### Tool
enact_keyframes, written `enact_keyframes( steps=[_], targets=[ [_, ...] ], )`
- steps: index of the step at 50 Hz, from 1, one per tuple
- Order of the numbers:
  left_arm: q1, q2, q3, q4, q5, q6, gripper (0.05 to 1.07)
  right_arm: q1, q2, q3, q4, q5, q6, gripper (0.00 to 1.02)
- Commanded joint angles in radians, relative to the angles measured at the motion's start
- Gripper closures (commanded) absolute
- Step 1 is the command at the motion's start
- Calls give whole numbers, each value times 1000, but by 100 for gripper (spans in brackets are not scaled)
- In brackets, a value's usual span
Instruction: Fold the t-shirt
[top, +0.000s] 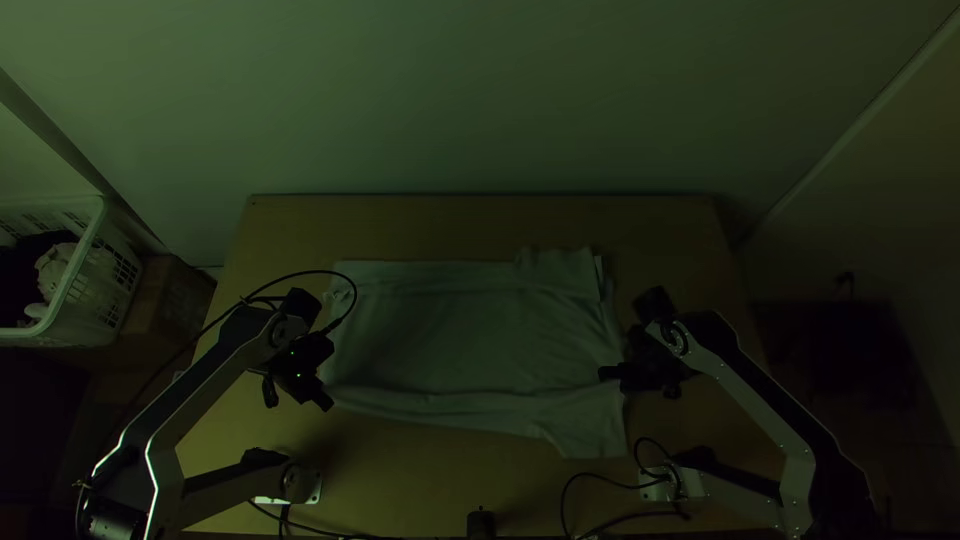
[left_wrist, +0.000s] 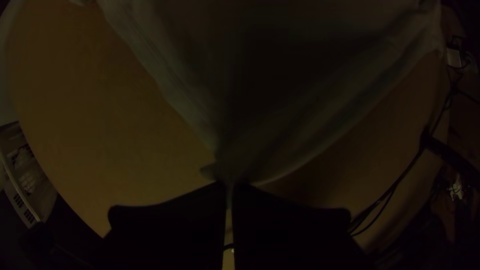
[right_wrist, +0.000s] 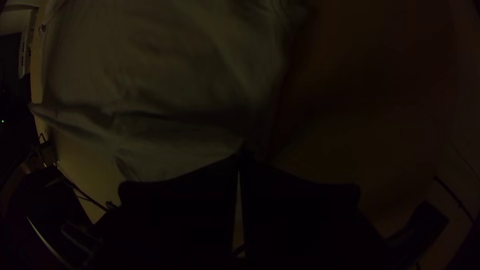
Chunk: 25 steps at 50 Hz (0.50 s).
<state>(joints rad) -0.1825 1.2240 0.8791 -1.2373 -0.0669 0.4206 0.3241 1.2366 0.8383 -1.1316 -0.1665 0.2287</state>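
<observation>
Gripped in the left hand (top: 325, 403), with fingers closed, at or close to the near corner of the hem (top: 343, 268): best lifted low and drawn taut before crossing. Spread across the middle of the surface (top: 480, 225), hem to the left and sleeves to the right, with soft creases along both long sides: the t-shirt (top: 470, 330), apparently ready for a first lengthwise fold. Pinched, as far as the dim light allows, at the neck end in the right hand (top: 606, 373), also with fingers brought together; impossible to tell how much cloth lies between them. Best carried away from the near side at matching height and pace, then set down evenly, without twisting the near sleeve (top: 588, 432) or trapping it in a ridge.

At far left, beyond the table's side, a basket (top: 75, 275); on a wide swing outward, worth avoiding. Looped over the hem end, a cable (top: 310, 271), best kept off the rising cloth. Past the far sleeve (top: 560, 268), open wood enough for a modest overshoot. Toward the near edge, at right, a loose lead (top: 590, 476) to steer clear of; beside the right hand, bare table for backing off after release.
</observation>
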Motion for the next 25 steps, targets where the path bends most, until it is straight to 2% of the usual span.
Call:
enact_keyframes(
  steps=[1,14,25],
  targets=[
    [18,19,52,-27,10,24,105,-14,-9,39,-17,27,-29,100],
    [84,54,107,-28,12,69,105,-100,11,96,-17,67,-94,100],
    [100,86,175,-25,27,70,105,-106,60,174,-17,68,-92,99]
  ],
)
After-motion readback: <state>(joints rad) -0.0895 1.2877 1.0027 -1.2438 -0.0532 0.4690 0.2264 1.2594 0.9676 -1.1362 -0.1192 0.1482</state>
